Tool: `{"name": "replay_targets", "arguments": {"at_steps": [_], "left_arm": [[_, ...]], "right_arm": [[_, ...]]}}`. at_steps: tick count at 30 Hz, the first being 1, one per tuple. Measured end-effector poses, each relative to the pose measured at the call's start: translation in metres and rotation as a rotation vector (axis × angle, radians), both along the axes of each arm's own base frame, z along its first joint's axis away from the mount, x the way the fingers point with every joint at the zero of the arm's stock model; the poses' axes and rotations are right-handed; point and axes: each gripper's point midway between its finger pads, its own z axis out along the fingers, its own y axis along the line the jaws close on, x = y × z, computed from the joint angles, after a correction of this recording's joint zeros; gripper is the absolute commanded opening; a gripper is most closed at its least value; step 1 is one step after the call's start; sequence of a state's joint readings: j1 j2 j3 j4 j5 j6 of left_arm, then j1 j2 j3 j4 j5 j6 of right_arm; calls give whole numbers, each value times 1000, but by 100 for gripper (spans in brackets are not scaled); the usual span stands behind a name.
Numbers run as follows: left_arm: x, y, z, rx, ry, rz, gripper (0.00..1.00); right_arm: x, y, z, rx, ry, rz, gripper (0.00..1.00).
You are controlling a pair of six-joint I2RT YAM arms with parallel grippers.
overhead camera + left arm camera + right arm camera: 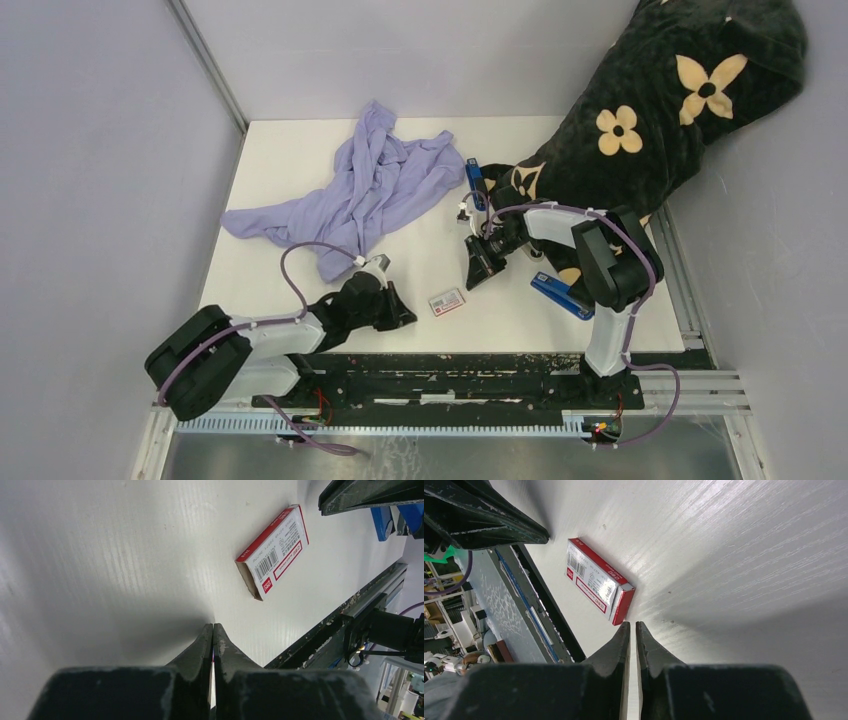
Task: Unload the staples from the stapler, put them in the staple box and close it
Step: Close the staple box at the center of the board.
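While both arms are bent down toward the middle of the white table [300, 290], neither one holds anything. The left arm lies low and stretched out from its base at the near left corner. Its forearm runs to the right, and the left gripper [213, 626] points at the small red-and-white cardboard box [447, 301], which lies flat just beside its tips. In the left wrist view the two fingers are pressed together along their whole length, with nothing between them, and the tips are very close to the table surface.

The right arm stands up from its base at the near right. Its elbow is raised, and the forearm folds back to the left and downward. The right gripper [632, 625] points at the table just behind the same box, so the box lies between the two grippers. Its jaws are also closed, with only a thin slit between the tips, and they clamp nothing.

Two staplers are in sight. The far blue stapler [476, 186] lies at the edge of the dark flowered blanket [650, 110], near the lavender garment [370, 185]. The near blue stapler [560, 295] lies beside the right arm's upright link. Both are apart from the grippers. I cannot make out any staples in these views.
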State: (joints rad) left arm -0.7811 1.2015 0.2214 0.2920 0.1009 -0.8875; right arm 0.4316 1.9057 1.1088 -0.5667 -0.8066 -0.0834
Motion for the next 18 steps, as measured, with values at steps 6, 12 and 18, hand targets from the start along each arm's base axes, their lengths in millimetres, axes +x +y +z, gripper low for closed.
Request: {"name": "replay_targets", "arguments": {"at_steps": [6,12,18], "left_arm": [[4,-10,0,-8,13,-19,4],[9,-19,0,-13,18,-38,3],[11,-27,0,-12,25,-60,3]], "right_arm": [[-2,2,-4,-25,17,11,8],[-7,6,-11,-65,22,36,1],[-11,9,-14,-93,27,50,1]]}}
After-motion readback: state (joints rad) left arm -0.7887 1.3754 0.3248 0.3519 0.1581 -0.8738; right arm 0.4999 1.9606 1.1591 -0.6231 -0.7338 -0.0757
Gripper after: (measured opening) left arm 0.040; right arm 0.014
